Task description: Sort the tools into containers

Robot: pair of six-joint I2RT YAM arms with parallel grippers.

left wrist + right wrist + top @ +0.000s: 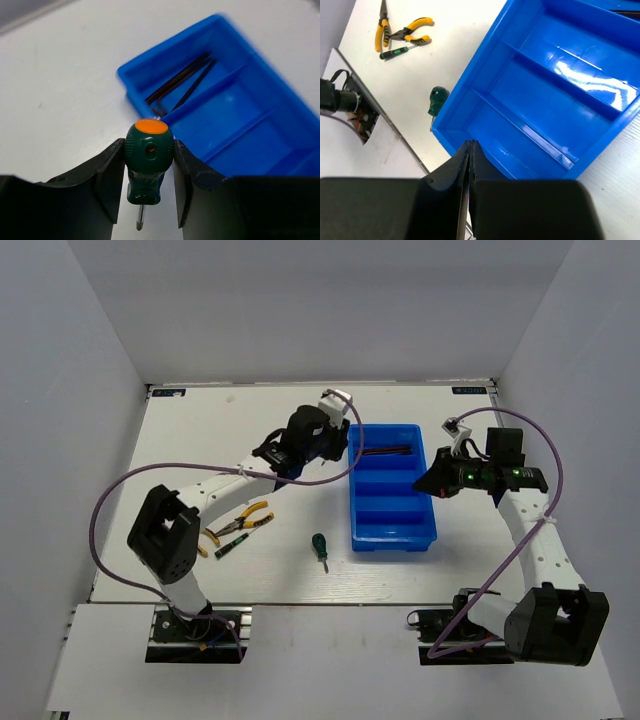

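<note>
Left gripper (149, 167) is clamped on a stubby screwdriver (149, 150), one finger on each side of the green handle. The handle's orange cap faces the wrist camera and the metal tip points down at the white table (250, 420). From above, this gripper hangs just left of the far left corner of the blue tray (392, 546), so the screwdriver is over bare table beside the tray and not over any compartment.

Right gripper (469, 146) has its fingers pressed flat together; I cannot tell whether anything thin is caught between them. It hangs by the right wall of the tray, about halfway along it.

The tray lies right of the table's centre, its four long compartments running left to right, one behind the other from near to far. Thin dark hex keys (388, 451) lie in the farthest compartment, close together along its length.

A second screwdriver (320, 549) with the same green handle lies on the table just off the tray's near left corner, apart from the wall. Farther left lie the pliers (245, 519) with yellow handles, and just near of them a slim green tool (231, 545). Another yellow-handled tool (381, 27) lies beside the pliers, partly hidden by the left arm in the top view
</note>
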